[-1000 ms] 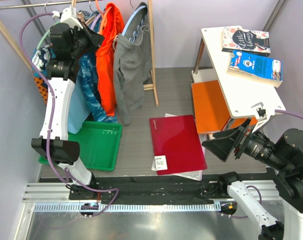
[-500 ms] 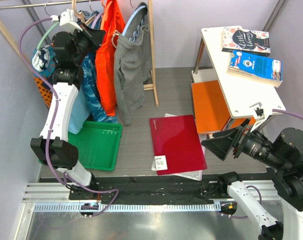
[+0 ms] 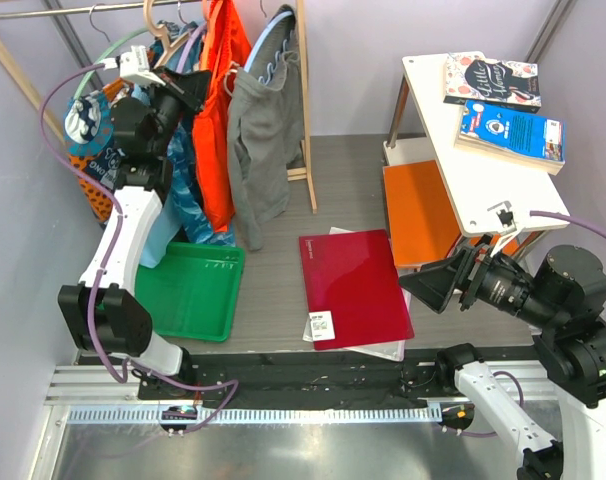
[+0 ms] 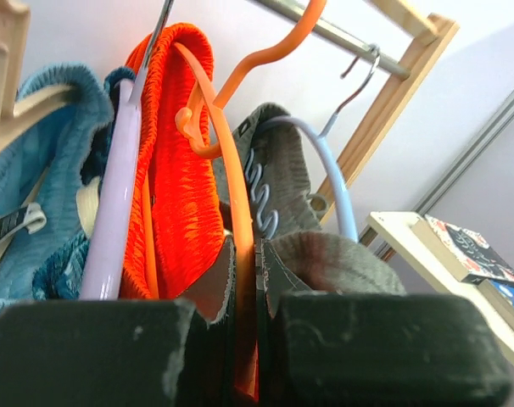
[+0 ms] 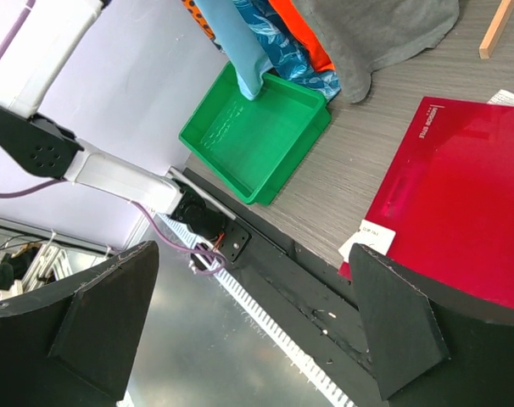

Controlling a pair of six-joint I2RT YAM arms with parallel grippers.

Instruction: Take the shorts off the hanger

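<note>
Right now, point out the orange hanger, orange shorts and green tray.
orange hanger [image 4: 237, 220]: left wrist view, sloping arm.
orange shorts [image 4: 182, 199]: left wrist view, gathered waistband.
green tray [image 5: 253, 136]: right wrist view, bare floor.

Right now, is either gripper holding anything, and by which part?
The left gripper pinches the hanger by its sloping side arm; the right gripper is open, holding nothing.

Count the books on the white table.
2. A dark-covered book lies at the far end of the white table; a blue book lies just nearer, beside it. Another could hide beneath them.
</note>
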